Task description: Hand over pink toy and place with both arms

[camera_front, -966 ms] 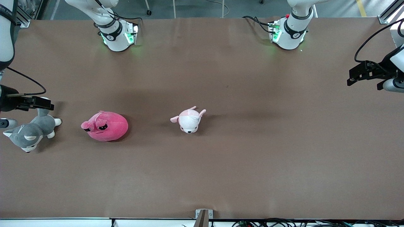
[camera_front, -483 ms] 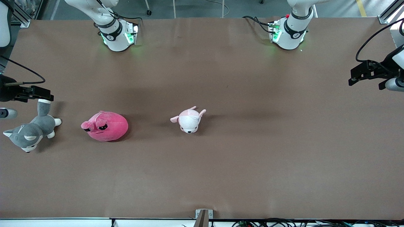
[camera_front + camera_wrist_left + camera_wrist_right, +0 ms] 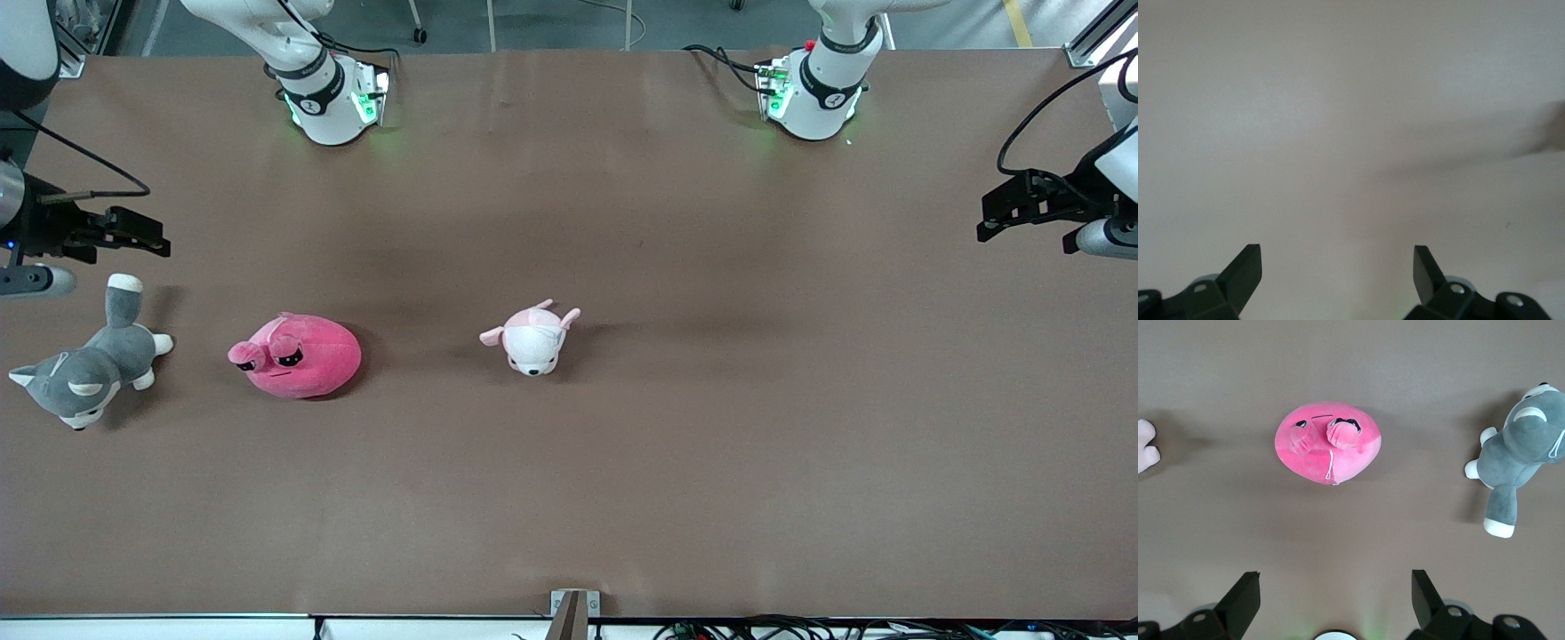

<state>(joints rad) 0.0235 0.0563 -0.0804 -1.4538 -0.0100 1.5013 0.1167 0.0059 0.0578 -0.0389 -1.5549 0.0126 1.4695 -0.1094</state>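
The pink toy (image 3: 297, 356) lies on my desk (image 3: 622, 462) toward the right arm's end, between the grey husky plush (image 3: 84, 369) and the pale puppy plush (image 3: 532, 336). My right pincer (image 3: 147, 236) hangs released above the desk near the husky's tail. My left pincer (image 3: 1000, 213) waits, released, over the left arm's end.

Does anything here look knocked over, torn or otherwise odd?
Nothing stands out. The pink toy, the husky plush and the puppy plush lie apart, undamaged, on the table. Both pincers, left and right, are open, holding nothing.
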